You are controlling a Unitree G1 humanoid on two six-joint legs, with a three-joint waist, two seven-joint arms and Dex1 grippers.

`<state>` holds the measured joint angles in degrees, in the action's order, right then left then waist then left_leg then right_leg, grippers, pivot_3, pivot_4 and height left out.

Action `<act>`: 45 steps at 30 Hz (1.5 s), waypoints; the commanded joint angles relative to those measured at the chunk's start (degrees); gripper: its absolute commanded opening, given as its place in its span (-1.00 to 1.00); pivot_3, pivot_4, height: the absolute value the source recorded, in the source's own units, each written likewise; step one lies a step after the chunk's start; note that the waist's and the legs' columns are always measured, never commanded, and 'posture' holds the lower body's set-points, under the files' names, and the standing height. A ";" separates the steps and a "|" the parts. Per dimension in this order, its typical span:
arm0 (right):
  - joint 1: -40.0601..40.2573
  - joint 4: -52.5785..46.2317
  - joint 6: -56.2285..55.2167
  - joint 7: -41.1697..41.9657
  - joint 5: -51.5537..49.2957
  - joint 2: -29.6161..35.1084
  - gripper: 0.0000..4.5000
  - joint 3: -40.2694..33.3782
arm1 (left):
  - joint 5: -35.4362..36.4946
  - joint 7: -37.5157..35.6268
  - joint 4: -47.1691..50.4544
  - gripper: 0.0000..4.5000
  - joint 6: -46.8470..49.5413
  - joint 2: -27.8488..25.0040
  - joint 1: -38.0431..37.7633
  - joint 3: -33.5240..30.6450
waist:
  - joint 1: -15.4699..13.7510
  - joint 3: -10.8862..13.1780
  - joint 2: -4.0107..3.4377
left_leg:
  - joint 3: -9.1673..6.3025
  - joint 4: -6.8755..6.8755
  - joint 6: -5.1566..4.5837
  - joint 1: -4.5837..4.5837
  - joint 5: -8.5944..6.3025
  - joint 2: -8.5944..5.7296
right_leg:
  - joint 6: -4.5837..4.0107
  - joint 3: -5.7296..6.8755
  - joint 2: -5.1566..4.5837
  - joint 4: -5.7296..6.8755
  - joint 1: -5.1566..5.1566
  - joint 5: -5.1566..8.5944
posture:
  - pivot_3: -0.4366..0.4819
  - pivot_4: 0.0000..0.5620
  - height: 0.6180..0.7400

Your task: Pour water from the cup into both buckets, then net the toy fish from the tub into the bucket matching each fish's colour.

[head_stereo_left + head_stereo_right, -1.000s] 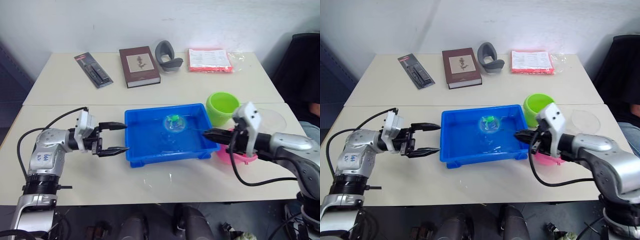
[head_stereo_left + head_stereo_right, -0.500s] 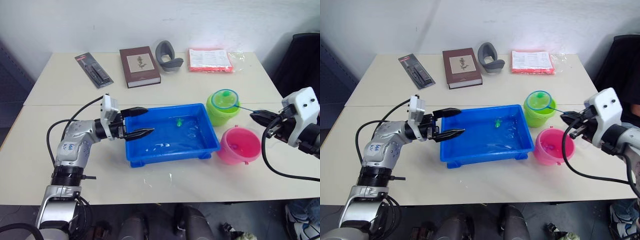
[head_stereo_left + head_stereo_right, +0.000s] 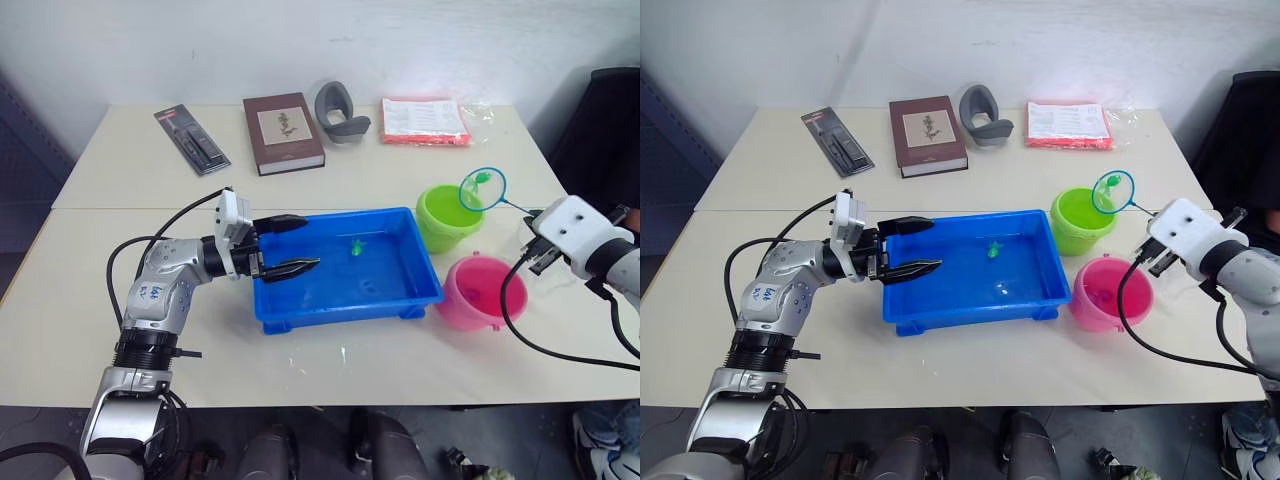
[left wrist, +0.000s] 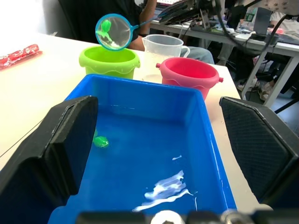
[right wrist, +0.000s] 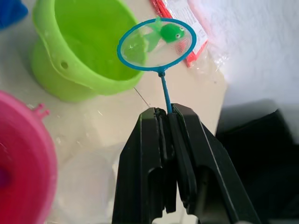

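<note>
Your right gripper [image 5: 170, 116] has its fingers pressed together on the thin handle of the net [image 3: 483, 189]; the handle's long axis runs from the gripper at the right up and leftward, so the blue hoop points toward the far left and hangs in the air just past the right-hand rim of the green bucket [image 3: 447, 216], tilted on edge rather than flat; a green fish [image 5: 171, 31] sits in the mesh at the hoop's far side.

The pink bucket [image 3: 483, 292] stands just near of the green one, close beside the right end of the blue tub [image 3: 345, 268]; the tub's long axis lies left to right, and a second green fish [image 3: 355, 246] lies in it toward the far wall. The clear cup [image 4: 164, 47] stands behind the two buckets in the left wrist view.

Your left gripper [image 3: 288, 244] hangs over the tub's left end, jaws spread wide and holding nothing — one finger by the far corner, the other over the water.

All of it rests on a pale beige table [image 3: 120, 300]; along its far edge lie a black packaged tool [image 3: 191, 140], a brown book [image 3: 283, 133], a grey curved object [image 3: 339, 109] and a red-edged packet [image 3: 423, 121]; a white wall stands behind.
</note>
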<state>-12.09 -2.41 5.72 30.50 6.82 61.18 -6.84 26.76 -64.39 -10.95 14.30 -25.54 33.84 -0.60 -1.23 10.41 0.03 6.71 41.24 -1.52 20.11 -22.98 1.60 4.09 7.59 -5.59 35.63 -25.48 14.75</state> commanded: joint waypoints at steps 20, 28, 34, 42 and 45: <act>-3.92 13.02 -31.57 -15.57 23.91 5.51 -1.00 3.87 | -0.04 -1.56 0.56 0.99 -7.13 -0.07 -0.15 -1.45 | 0.18 0.00 -0.02 | -0.11 -0.01 0.11 0.01 0.07 0.10 | -0.01 -0.21 0.04 -0.01 0.00 0.00 | -0.05 -0.47 1.00; -3.01 14.20 -32.47 -15.49 24.60 4.91 -1.00 3.64 | -0.13 -1.59 0.15 0.99 -7.83 0.02 -0.20 -1.32 | 0.13 0.00 -0.02 | -0.11 -0.01 0.09 0.03 0.08 0.09 | -0.01 -0.20 0.04 0.00 0.00 0.00 | -0.05 -0.47 1.00; -3.02 12.80 -32.83 -15.74 21.77 4.11 -1.00 1.28 | -0.14 -1.76 0.46 0.99 -8.25 -0.30 -1.06 -1.48 | 0.17 0.00 -0.02 | -0.16 -0.01 0.10 0.02 0.08 0.10 | -0.01 -0.21 0.03 0.00 0.00 0.00 | -0.05 -0.47 1.00; -3.15 -12.60 7.86 8.55 -24.84 -6.08 -1.00 -1.81 | -0.18 -3.89 -0.53 0.99 -9.50 -5.78 -5.49 -4.43 | 0.73 0.04 -0.10 | -0.41 0.00 0.10 0.01 0.08 0.15 | -0.03 -0.09 0.11 0.02 0.02 0.01 | -0.05 -0.47 1.00; -4.26 -20.87 28.08 7.84 -30.87 -5.28 -1.00 0.66 | -0.68 -4.31 -1.34 0.99 -10.67 -7.77 -6.66 -5.14 | 0.59 0.03 -0.09 | -0.55 0.06 0.09 0.08 0.08 0.15 | -0.10 -0.08 -0.01 0.03 0.03 0.01 | -0.05 -0.47 1.00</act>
<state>-15.29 -18.48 22.70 38.61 -19.68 54.99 -6.45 26.34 -68.28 -12.40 4.99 -32.37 27.58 -3.91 -0.64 10.44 -0.06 6.16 41.30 -1.43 20.19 -22.90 1.73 3.98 7.51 -5.62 35.65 -25.45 14.75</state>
